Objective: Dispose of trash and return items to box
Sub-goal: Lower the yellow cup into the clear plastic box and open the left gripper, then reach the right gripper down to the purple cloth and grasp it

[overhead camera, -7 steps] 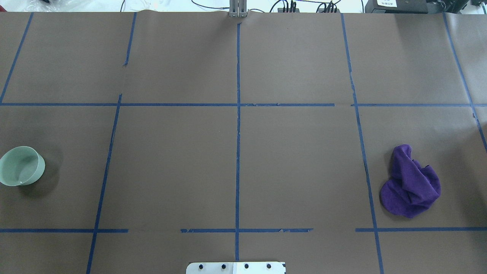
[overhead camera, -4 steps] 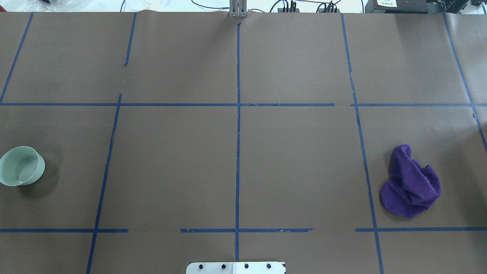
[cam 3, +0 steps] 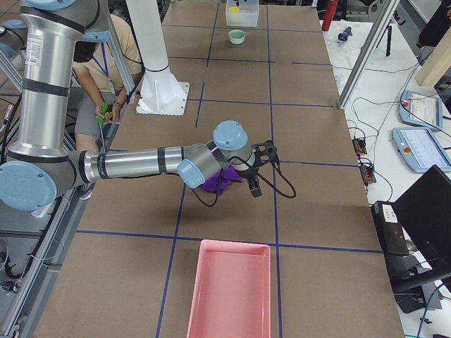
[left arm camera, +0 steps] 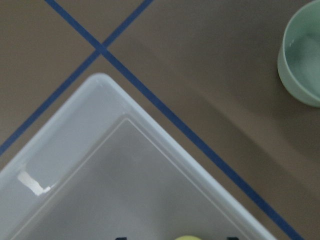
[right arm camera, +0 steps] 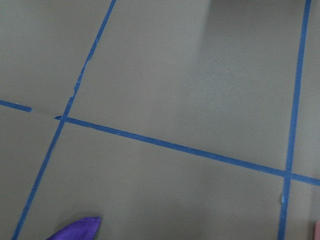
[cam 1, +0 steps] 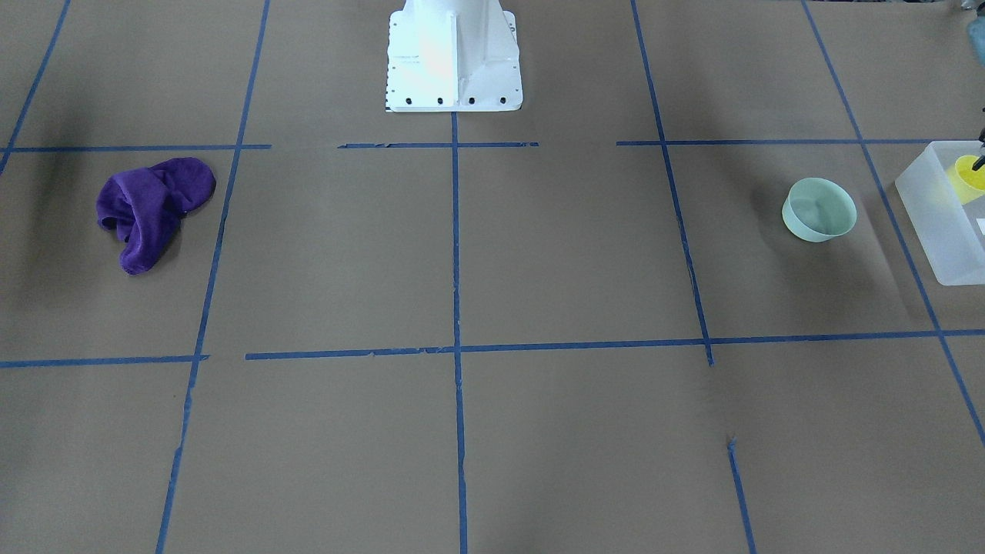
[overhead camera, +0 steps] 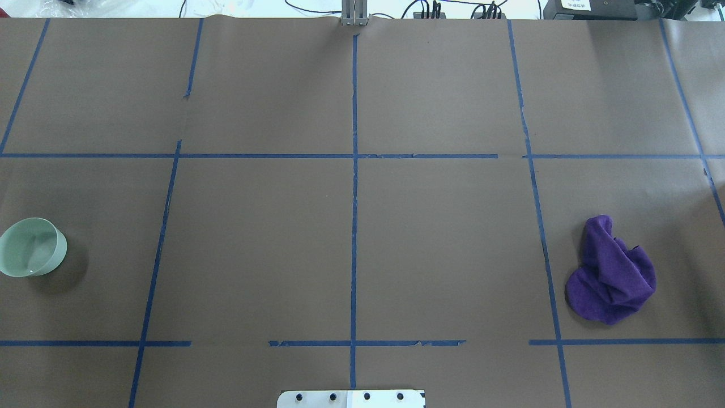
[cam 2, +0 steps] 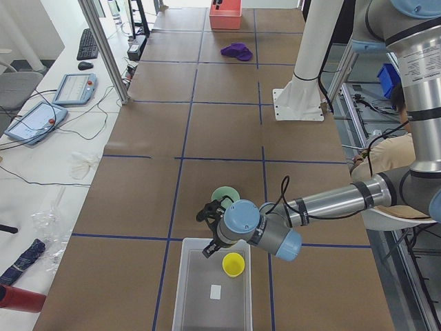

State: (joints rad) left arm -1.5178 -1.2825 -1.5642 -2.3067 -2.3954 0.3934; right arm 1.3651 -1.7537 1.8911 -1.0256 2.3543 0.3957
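Note:
The mint-green bowl (cam 1: 819, 209) stands upright on the brown table, also in the overhead view (overhead camera: 31, 247) and the left wrist view (left arm camera: 302, 65). The frosted box (cam 1: 935, 208) stands beside it at the table's end (cam 2: 180, 289). The yellow cup (cam 2: 233, 263) stands inside the box, just showing in the left wrist view (left arm camera: 187, 238). My left gripper (cam 2: 210, 234) hovers over the box's near wall, its dark tips apart at the wrist view's bottom edge. My right gripper (cam 3: 259, 169) hangs over the purple cloth (cam 3: 215, 184); it is wide open.
The purple cloth (overhead camera: 612, 272) lies crumpled at the right side. A pink bin (cam 3: 196, 296) stands at the table's right end. The white robot base (cam 1: 454, 61) is at the near middle edge. Blue tape lines grid the table.
The shadow beside the bowl has shrunk a little in the overhead view. The bowl and the cloth have not moved.

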